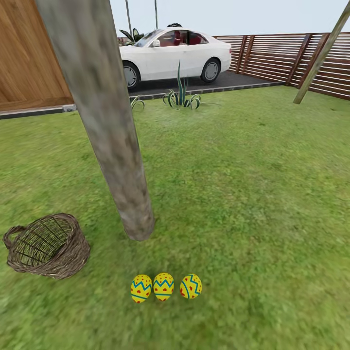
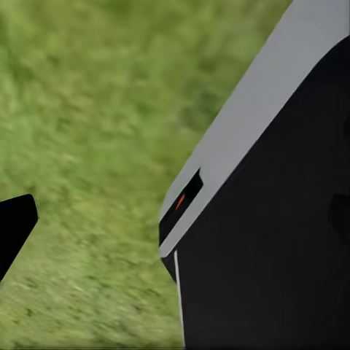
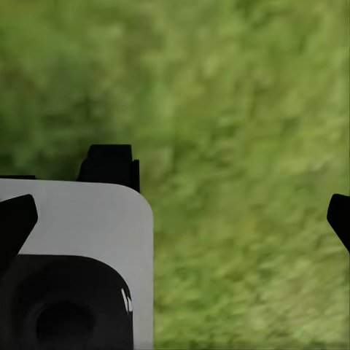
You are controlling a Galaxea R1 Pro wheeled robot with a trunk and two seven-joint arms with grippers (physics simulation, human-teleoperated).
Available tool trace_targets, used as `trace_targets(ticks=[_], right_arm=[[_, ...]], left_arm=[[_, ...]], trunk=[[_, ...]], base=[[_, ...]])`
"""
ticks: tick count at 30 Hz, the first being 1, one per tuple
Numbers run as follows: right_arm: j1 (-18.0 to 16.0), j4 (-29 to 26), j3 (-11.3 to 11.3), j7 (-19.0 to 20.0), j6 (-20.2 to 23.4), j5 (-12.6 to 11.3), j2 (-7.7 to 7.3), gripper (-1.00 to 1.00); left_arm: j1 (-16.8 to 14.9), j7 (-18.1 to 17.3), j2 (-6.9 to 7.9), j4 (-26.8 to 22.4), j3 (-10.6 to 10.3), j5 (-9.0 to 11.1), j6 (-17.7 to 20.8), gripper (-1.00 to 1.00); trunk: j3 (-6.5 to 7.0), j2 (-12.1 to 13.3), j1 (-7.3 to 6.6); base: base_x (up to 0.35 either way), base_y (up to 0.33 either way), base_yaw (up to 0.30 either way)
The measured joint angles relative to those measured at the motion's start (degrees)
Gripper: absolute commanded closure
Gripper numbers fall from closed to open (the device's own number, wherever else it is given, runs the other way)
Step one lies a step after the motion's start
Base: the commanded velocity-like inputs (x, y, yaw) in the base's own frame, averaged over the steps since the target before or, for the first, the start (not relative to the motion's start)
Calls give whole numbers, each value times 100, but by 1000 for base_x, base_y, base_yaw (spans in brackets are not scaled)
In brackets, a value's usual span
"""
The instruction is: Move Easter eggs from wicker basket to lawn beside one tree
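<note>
Yellow Easter eggs with blue zigzag bands and red dots lie in a short row on the lawn (image 1: pixel 253 194) in front of us: the left egg (image 1: pixel 141 288) and the middle egg (image 1: pixel 163 286) look to be touching or nearly so, and the right egg (image 1: pixel 190 286) sits just beside them with a small gap; all three rest near the foot of the tree (image 1: pixel 104 121), whose thick mottled grey-brown trunk leans up and away to our left and meets the grass just beyond the eggs. To our left of the trunk we see the wicker basket (image 1: pixel 48 245), tipped so its open mouth faces up and toward us; through the open weave we see only grass, and no egg inside it.

Farther off, a white car (image 1: pixel 175 54) stands on the dark driveway (image 1: pixel 204 83), with spiky striped plants (image 1: pixel 181 97) at the lawn's edge; a wooden slatted fence (image 1: pixel 287 56) runs along the right, and a thin leaning trunk (image 1: pixel 321 53) crosses in front of it; a broad wooden wall (image 1: pixel 29 53) fills the far left.

From the left wrist we see one dark fingertip (image 2: pixel 14 227) of the left gripper over blurred grass beside a grey and black body panel (image 2: pixel 270 219); we cannot tell whether that hand is released or clenched. From the right wrist, the right gripper (image 3: pixel 179 219) shows its two dark fingertips (image 3: pixel 16 222) spread wide apart with nothing but grass between them; it holds nothing.
</note>
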Motion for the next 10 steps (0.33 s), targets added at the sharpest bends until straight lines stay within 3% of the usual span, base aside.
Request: trace_targets(ticks=[10], right_arm=[[-1,0,0,0,0,-1,0,-100]], left_arm=[[0,0,35,59,0,4,-1,-100]], trunk=[[0,0,0]], base=[[0,0,0]])
